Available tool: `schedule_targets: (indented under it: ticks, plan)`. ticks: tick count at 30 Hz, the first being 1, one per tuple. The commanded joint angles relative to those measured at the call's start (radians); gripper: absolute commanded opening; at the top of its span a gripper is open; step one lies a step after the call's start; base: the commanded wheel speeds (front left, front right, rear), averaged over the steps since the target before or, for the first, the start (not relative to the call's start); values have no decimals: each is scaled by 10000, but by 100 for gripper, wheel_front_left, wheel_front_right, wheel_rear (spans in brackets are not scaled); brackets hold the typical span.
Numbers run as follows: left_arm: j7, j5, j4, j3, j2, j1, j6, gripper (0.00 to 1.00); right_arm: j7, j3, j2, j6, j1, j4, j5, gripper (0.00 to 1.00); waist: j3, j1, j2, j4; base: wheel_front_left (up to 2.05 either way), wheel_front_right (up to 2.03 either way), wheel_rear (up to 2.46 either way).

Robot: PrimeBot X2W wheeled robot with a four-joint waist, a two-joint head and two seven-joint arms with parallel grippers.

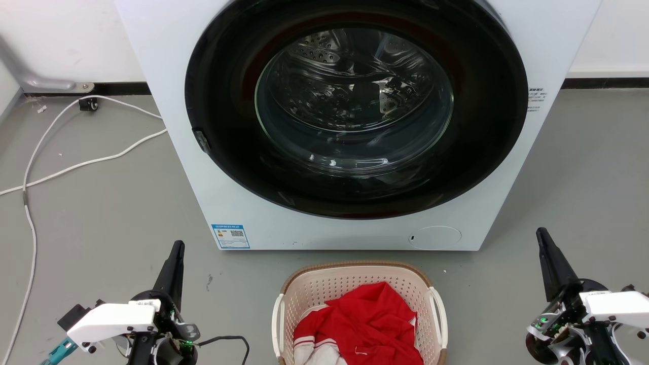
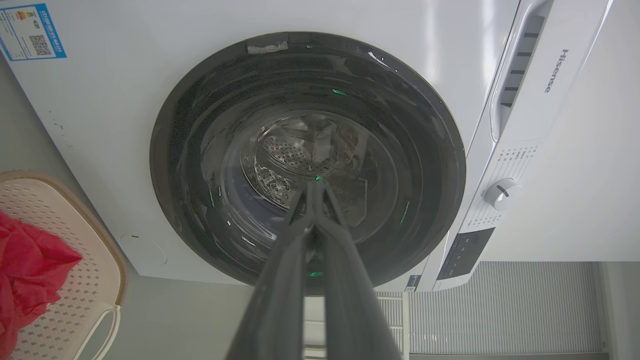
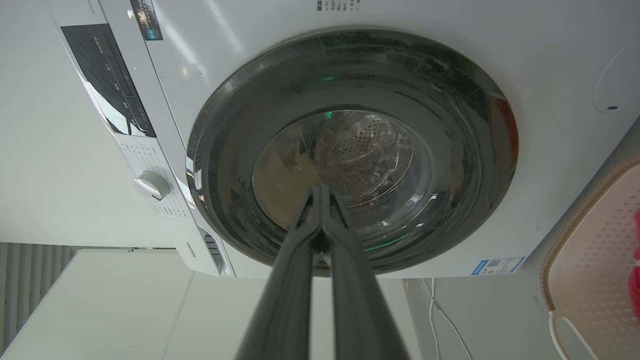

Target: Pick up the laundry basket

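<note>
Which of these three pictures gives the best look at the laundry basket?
The head view: it looks down on the laundry basket, showing rim, both white handles and red clothing inside, though its near end is cut off. The left wrist view catches one corner with a handle at its edge; the right wrist view, another.
</note>
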Motion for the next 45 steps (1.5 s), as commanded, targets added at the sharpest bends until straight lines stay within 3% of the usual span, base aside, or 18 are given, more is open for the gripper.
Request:
schedule_targets:
  ticks: [1, 20, 21, 33, 45]
  plan:
    - [38, 25, 0, 34, -1, -65, -28, 0, 33, -14, 35, 0, -125, 12, -45, 0, 0, 0, 0, 0, 0, 0, 0]
    - [71, 42, 2, 62, -21, -67, -28, 0, 48, -41, 56, 0, -128, 13, -80, 0, 0, 0, 0, 0, 0, 0, 0]
    - [-3, 28, 30, 12, -19, 9, 2, 100, 23, -25, 14, 0, 15, 26, -3, 100, 0, 1, 0, 0, 0, 0, 0]
    - [-515, 451, -294, -597, -34, -71, 1, 100, -483, 220, -18, 0, 291, -303, -530, 100, 24, 1, 0, 3, 0, 0, 0]
    - [-1042, 3327, -762, -1093, -7, -148, -3, 100, -1014, 92, -69, 0, 487, -838, -3438, 100, 58, 1, 0, 19, 0, 0, 0]
